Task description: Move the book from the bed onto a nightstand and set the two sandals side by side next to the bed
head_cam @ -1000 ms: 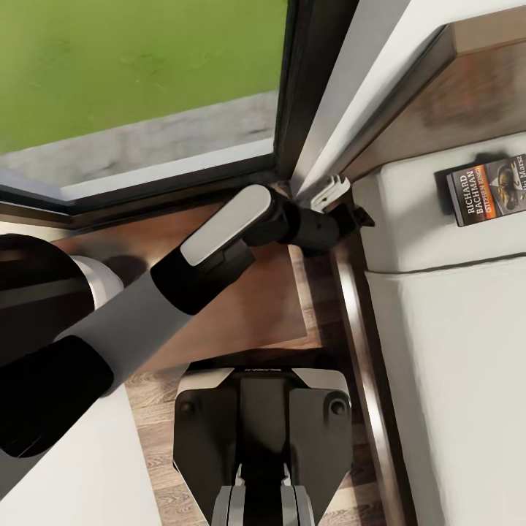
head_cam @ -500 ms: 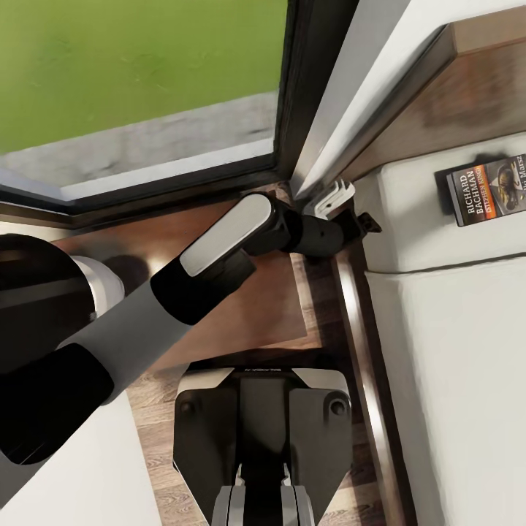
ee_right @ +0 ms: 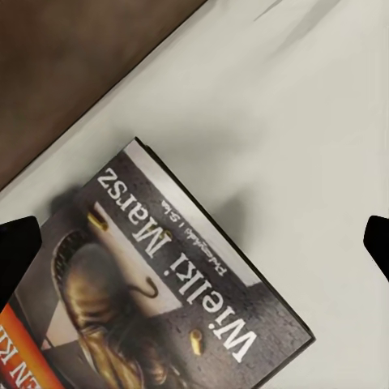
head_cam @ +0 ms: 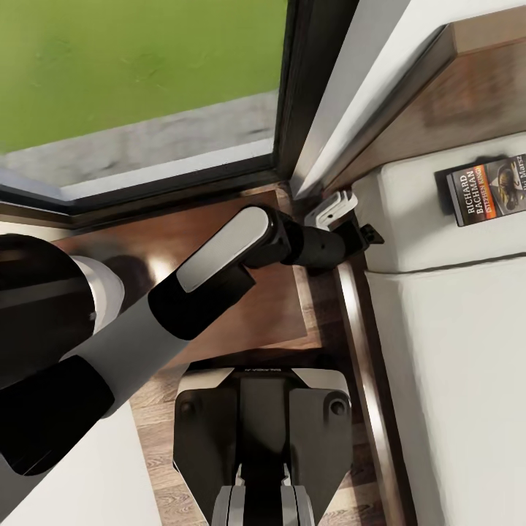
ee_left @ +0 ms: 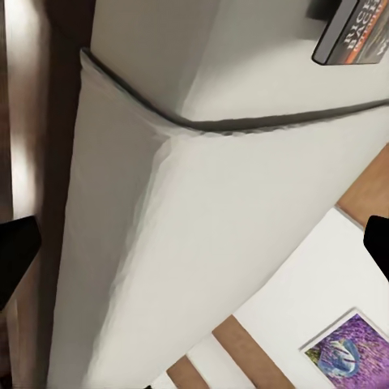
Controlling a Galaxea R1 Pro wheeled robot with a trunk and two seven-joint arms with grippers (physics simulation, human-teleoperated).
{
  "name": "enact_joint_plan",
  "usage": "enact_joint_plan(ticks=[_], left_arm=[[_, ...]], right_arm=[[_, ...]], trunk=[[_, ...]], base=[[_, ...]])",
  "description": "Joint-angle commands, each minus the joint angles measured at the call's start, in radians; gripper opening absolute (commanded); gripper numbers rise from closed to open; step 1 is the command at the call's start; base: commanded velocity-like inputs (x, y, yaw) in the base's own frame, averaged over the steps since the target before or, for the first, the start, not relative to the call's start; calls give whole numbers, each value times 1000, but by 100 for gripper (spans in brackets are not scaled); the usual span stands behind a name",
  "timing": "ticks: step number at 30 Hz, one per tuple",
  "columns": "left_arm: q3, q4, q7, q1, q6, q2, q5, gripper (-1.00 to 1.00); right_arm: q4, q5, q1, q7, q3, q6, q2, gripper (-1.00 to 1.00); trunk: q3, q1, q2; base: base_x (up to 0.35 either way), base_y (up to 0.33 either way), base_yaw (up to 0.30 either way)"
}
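**Wood, cloth and plastic beside the bed**

The nightstand [head_cam: 241, 292] top is glossy dark brown wood catching light. The bed [head_cam: 453, 351] has a smooth, matt pale mattress like cloth and a polished wooden frame. The book [ee_right: 162, 284] has a printed paper cover. The left arm [head_cam: 219, 252] has smooth grey and black plastic-looking shells.

Head downward; wrists close; book [head_cam: 488, 189] shared.
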Motion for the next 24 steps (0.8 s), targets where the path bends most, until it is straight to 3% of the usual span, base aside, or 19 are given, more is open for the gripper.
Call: enact_joint_plan(ticks=[1,16,24], left_arm=[[2,-7,13,2,4,0,2,100],[4,-43,40,18,-9,0,2,100],[2,-76,60,56,-18,0,0,100]], right_arm=[[0,-1,-1,2,-3,6,0,100],[3,-1,-1,2,-3,3,1,100],[3,-1,-1,3,-3,2,0,100]], trunk=[[-1,0,-1],[-1,0,-1],[-1,0,-1]], base=[[0,0,0],[0,0,0],[0,0,0]])
